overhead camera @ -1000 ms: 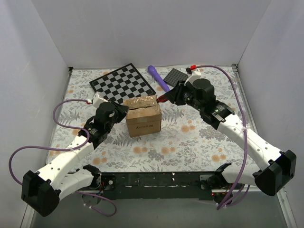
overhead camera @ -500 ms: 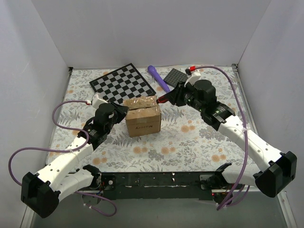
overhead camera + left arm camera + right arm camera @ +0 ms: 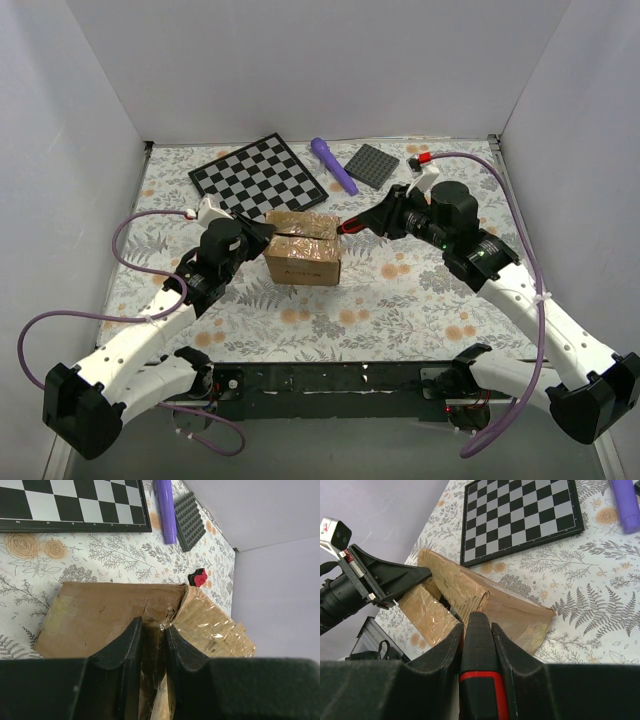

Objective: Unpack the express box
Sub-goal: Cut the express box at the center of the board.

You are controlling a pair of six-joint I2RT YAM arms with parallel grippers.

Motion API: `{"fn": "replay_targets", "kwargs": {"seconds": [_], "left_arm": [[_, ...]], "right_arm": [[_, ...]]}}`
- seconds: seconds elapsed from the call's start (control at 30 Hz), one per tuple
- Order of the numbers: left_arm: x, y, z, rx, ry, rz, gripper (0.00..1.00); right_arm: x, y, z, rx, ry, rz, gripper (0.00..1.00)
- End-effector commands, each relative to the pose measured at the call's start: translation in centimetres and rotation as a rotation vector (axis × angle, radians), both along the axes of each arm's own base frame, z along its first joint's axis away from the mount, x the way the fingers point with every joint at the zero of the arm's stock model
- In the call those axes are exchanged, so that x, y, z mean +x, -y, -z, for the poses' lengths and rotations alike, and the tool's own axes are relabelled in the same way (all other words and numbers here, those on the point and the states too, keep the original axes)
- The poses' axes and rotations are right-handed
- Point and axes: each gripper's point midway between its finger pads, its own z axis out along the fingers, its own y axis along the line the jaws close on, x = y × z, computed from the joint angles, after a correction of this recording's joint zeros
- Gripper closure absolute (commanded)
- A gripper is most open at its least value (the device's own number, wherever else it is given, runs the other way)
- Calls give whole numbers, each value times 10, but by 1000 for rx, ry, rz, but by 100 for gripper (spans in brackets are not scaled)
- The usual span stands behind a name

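The express box [image 3: 302, 262] stands mid-table, a brown carton with shiny taped top flaps and a printed mark on its front. My left gripper [image 3: 264, 232] sits at its upper left corner. In the left wrist view the gripper [image 3: 153, 626] is shut on a torn flap edge of the box [image 3: 100, 620]. My right gripper [image 3: 378, 218] is shut on a red and black cutter [image 3: 480, 680]. The cutter's tip [image 3: 347, 228] rests at the box's top right edge. In the right wrist view the tip points into the gap between the flaps of the box [image 3: 505, 610].
A black-and-white chessboard [image 3: 262, 175] lies at the back left. A purple cylinder [image 3: 333, 164] and a dark grey studded plate [image 3: 372, 164] lie behind the box. White walls close in the table on three sides. Purple cables loop beside both arms.
The right arm has swung out to the right and its cutter tip has moved along the box's right top edge. The box has turned a little and its raised rear flap lies lower.
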Motion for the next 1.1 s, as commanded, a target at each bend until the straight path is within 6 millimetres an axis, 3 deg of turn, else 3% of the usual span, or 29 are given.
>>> {"fn": "replay_targets", "kwargs": {"seconds": [0.0, 0.23, 0.73, 0.93, 1.07], "left_arm": [[9, -1, -29, -109, 70, -54, 100], [8, -2, -31, -106, 73, -59, 100], [13, -9, -36, -63, 91, -84, 100], [13, -9, -34, -54, 86, -86, 100], [13, -8, -32, -56, 80, -82, 100]], "right_arm": [[-51, 3, 56, -80, -265, -154, 99], [-66, -7, 37, 15, -300, -277, 99], [-63, 25, 12, -177, -161, -258, 99], [-62, 30, -12, -138, -109, -224, 99], [-67, 21, -30, -39, -64, -252, 99]]}}
